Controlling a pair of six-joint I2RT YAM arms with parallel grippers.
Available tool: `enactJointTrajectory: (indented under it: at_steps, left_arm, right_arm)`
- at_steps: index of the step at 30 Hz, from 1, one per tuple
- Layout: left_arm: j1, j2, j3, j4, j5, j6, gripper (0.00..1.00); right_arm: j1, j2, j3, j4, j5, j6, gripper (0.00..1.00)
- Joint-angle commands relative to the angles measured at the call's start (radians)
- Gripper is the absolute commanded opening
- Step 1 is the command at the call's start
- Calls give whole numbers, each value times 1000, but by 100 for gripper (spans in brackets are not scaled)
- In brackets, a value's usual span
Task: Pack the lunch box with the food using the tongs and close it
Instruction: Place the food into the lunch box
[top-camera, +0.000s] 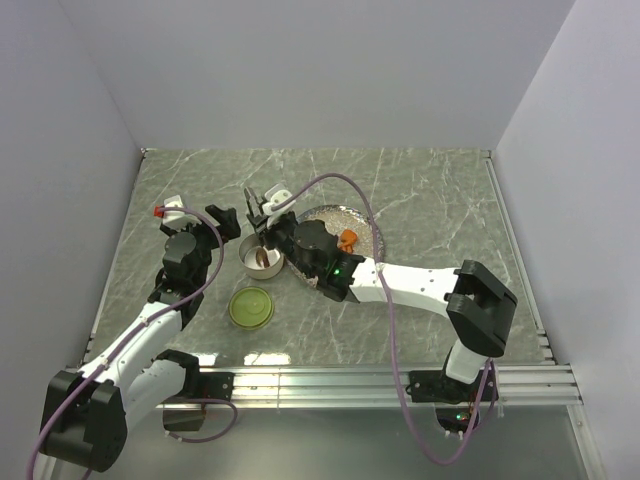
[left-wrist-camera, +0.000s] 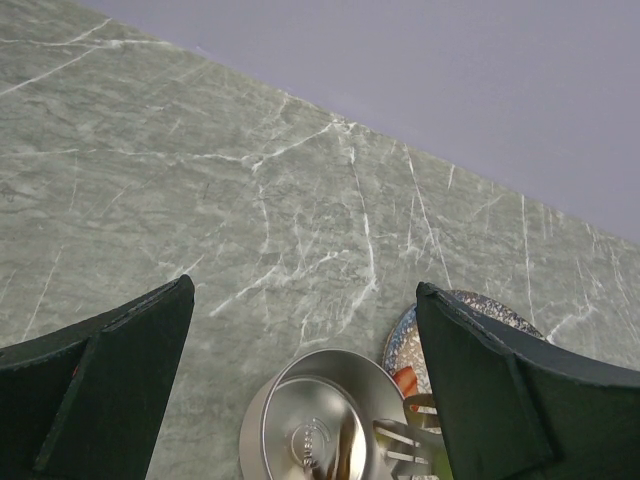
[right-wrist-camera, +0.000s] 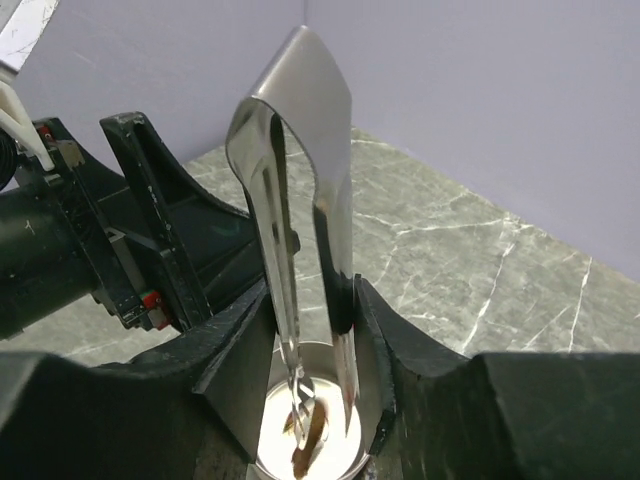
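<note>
Both sets of fingers: state? —MK

Left fingers (top-camera: 226, 221) spread fully, nothing between them. Right fingers (top-camera: 262, 215) clamped on both arms of the slim grey metal tongs (right-wrist-camera: 300, 200), roughly mid-length. Joined end stands above the fingers, tips hang below. —JR

Lunch box? —MK

Small round shiny steel tin (top-camera: 262, 260) sits on the green marbled desk (top-camera: 430, 190) straight under the right fingers, tong tips above it. Also just ahead of the left fingers, lower down. It's open: flat round olive-green lid (top-camera: 251, 307) lies on the desk, apart from the tin, on the base side of both sets of fingers. —JR

Food? —MK

One dark brown curved strip (right-wrist-camera: 308, 438) in the tin below the tong tips; it's not pinched. Orange chunk (top-camera: 347, 239) on the wide speckled grey plate (top-camera: 335, 212), right of the right fingers. —JR
</note>
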Motion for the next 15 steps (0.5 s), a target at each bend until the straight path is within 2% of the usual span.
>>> enactJointTrajectory:
  at_steps: [1, 7, 15]
  left_arm:
    - [-2, -12, 1, 32, -6, -4, 99]
    - [-2, -12, 1, 32, -6, -2, 99]
    - [-2, -9, 1, 33, -7, -4, 99]
  right_arm:
    - [7, -26, 42, 88, 0, -24, 44]
    - [7, -55, -4, 134, 35, -31, 45]
    - [7, -195, -168, 231, 233, -93, 45]
